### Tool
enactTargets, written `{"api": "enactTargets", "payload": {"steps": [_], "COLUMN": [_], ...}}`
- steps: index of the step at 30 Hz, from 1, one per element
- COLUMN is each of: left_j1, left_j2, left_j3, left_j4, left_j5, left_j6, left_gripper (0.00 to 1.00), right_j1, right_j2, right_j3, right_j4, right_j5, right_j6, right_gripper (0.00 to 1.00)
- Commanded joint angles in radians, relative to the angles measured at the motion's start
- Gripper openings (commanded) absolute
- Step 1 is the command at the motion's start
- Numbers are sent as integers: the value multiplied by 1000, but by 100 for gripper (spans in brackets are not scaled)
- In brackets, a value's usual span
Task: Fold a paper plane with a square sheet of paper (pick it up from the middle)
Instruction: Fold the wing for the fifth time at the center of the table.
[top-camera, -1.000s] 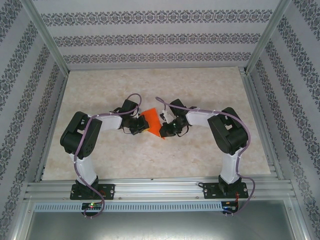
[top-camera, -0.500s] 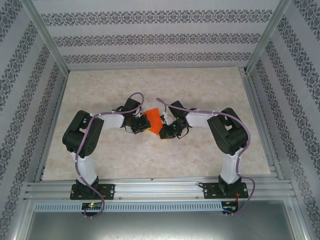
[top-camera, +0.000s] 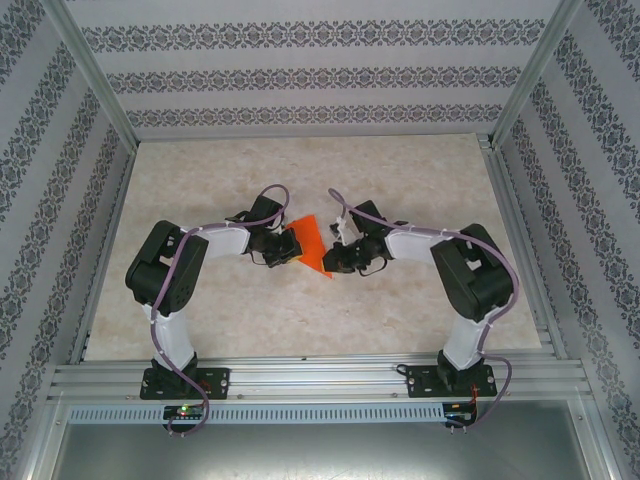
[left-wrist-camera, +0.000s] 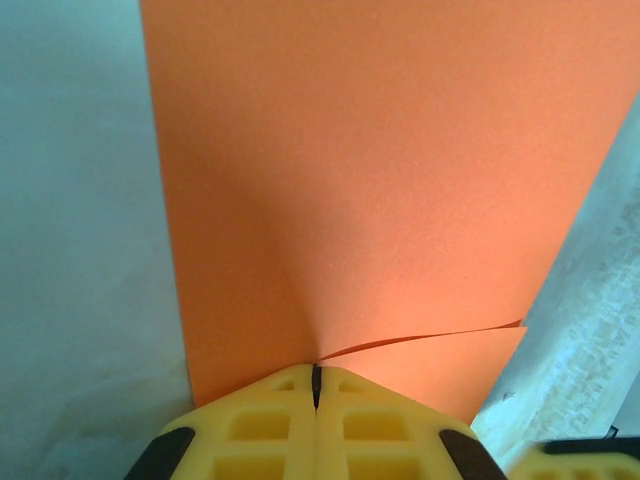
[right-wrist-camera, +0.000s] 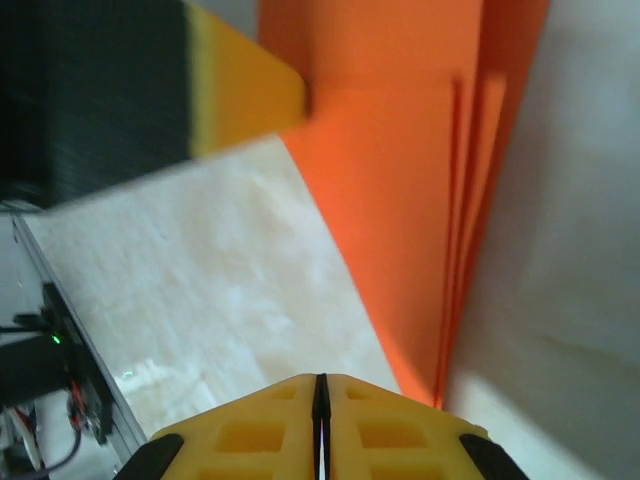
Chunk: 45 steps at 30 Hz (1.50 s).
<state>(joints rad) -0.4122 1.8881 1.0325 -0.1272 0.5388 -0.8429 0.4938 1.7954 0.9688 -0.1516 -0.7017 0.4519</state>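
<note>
Left gripper (left-wrist-camera: 316, 378) is clamped closed on the near edge of the thin, bright orange-red sheet of paper (left-wrist-camera: 360, 170), which lies mostly flat ahead of it (a loose flap lifts just right of the pinch). Right gripper (right-wrist-camera: 320, 390) has its jaws pressed together with nothing visibly between them, the paper's stacked folded edges running just right of its tips. Light, limp and easily creased, the sheet will likely sag or slip; better to pinch across all layers near a fold.

Free table (top-camera: 300, 170) all round; orange paper (top-camera: 310, 240) between left arm (top-camera: 215, 240) and right arm (top-camera: 420, 240)
</note>
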Motion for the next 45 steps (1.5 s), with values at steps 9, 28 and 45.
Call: {"api": "enactTargets", "payload": {"steps": [9,28,45], "left_j1": [-9,-8,-9], "left_j2": [-34,-117,-38], "left_j3": [-4,-116,-64], "left_j4": [56,132,216], "left_j5": [45,-48,28], "left_j6": [-64,-179,-199], "left_gripper": [13,53,20], "right_j1": [3,-48,-65], "right_j2": [109,167,146], "right_j3": [119,52,53], "right_j4": [20,131,140], "right_j5": [114,40,18], "right_j6": [84,186,149], "right_gripper": [11,12,20]}}
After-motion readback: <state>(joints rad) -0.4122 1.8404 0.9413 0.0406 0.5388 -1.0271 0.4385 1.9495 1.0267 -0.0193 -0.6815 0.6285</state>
